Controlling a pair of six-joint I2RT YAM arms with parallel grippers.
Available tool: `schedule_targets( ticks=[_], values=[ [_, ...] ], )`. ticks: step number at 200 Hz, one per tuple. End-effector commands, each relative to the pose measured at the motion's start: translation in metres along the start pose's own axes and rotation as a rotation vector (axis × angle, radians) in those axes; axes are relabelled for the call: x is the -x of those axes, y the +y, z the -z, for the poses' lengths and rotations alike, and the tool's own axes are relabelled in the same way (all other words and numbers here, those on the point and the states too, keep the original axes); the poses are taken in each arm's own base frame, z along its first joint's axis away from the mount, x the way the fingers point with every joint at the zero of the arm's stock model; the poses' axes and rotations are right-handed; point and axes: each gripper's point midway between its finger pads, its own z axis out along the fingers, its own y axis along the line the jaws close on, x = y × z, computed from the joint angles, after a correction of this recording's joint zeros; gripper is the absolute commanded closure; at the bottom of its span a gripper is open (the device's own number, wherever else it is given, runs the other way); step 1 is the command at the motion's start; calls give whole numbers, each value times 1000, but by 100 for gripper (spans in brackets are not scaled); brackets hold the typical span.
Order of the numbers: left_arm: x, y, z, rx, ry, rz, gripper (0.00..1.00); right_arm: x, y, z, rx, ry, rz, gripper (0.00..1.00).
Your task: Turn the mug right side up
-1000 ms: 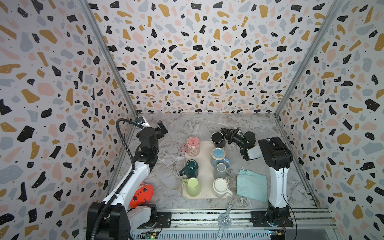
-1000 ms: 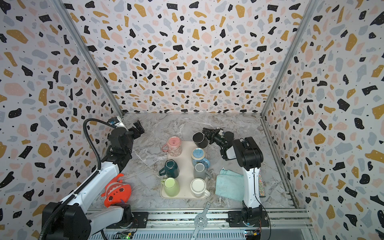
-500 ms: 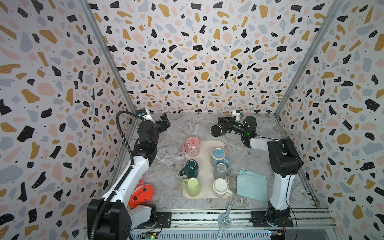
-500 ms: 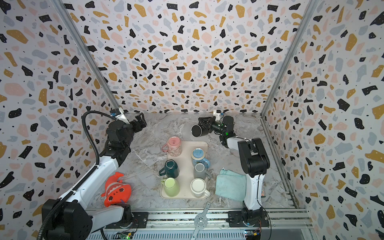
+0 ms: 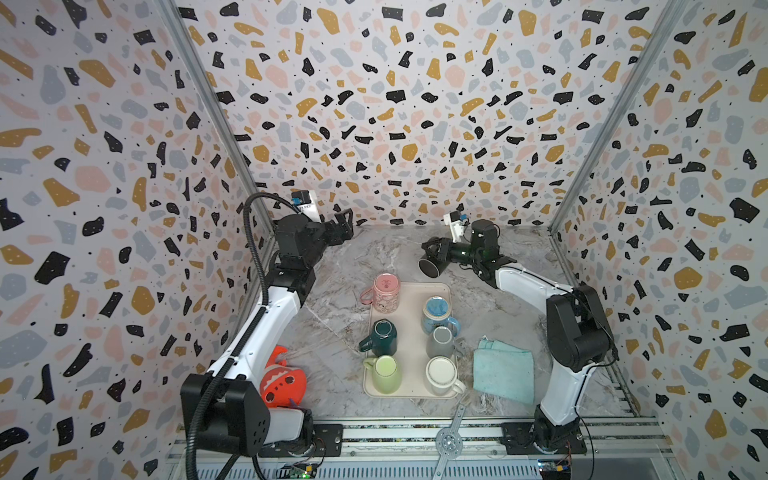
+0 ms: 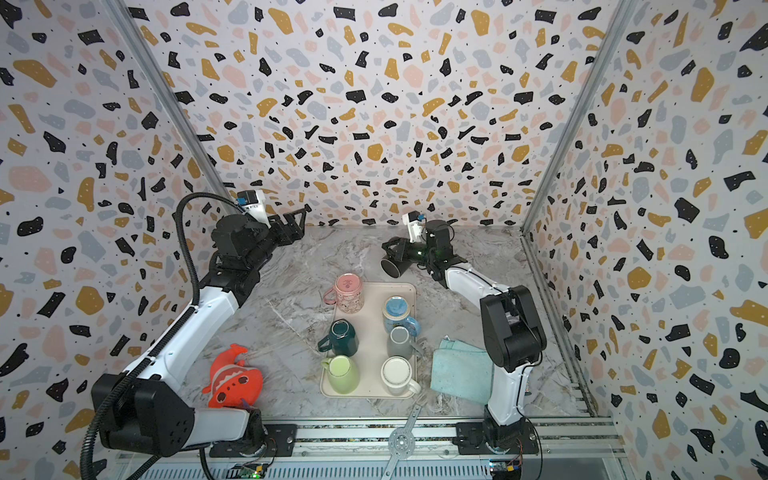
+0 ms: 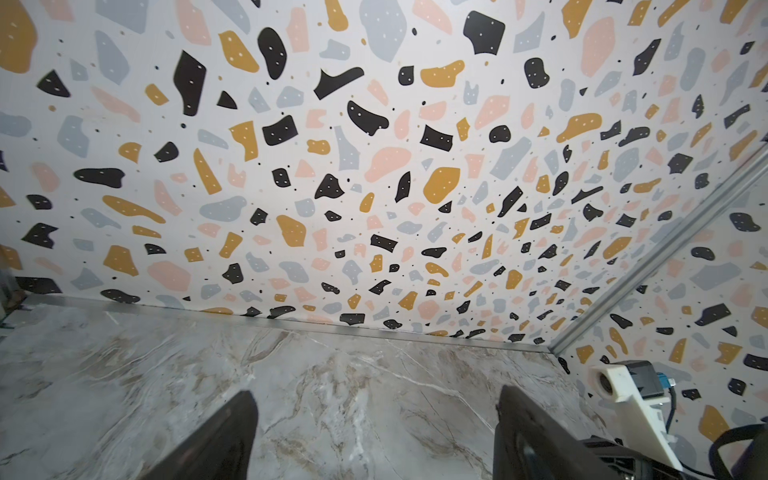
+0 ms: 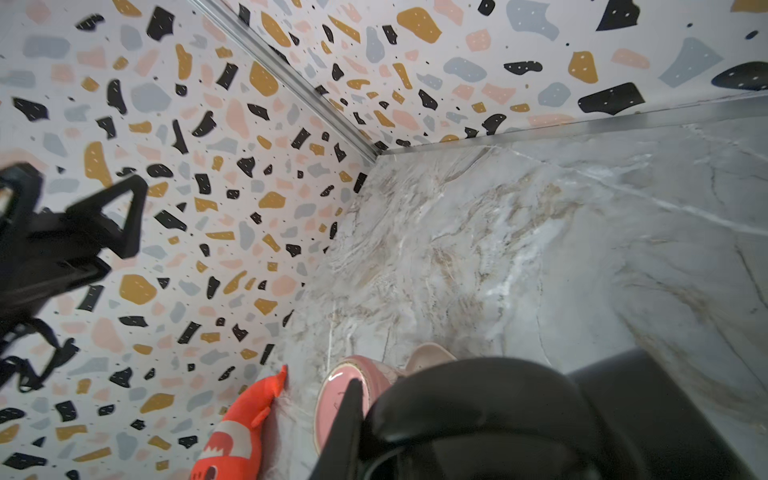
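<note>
Black mug [image 5: 429, 267] in right end effector's [image 5: 436, 251] pinch; left end effector [image 7: 376, 390] spread; six-mug tray [image 5: 411, 316] whole only in top views.

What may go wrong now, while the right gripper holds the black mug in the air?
The black mug hangs tilted in the right gripper, above the marble table: if the grip slips, it may fall and break. Setting it down may also knock the pink mug, which stands near on the crowded tray.
</note>
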Motion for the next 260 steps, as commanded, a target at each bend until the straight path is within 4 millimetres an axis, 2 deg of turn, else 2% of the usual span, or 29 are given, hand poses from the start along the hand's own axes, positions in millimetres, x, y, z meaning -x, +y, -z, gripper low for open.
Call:
schedule_targets(
  ticks=[1,29,55,97,119,145,168,191,233,260],
  values=[
    [17,-27,-3,-133,0,-39,10,49,63,24,-35,-102,389,100],
    [16,-39,-12,-208,44,-55,11,44,84,26,-121,-97,626,100],
    [15,-48,-19,-262,76,-65,13,36,92,26,-203,-100,806,100],
    [17,-68,-21,-374,133,-104,16,26,90,25,-457,-120,1112,100],
    [20,-74,-18,-402,138,-115,18,27,84,28,-584,-128,1221,100],
    [19,-85,-13,-452,147,-118,24,32,80,35,-716,-173,1316,100],
    [7,-100,-9,-523,182,-141,25,35,80,41,-791,-218,1373,100],
    [-4,-112,-4,-551,219,-216,22,35,82,43,-833,-245,1419,100],
    [-5,-122,-5,-559,228,-255,19,33,81,48,-901,-268,1479,100],
    [-16,-128,-8,-571,304,-318,17,34,85,52,-921,-287,1509,100]
  ],
)
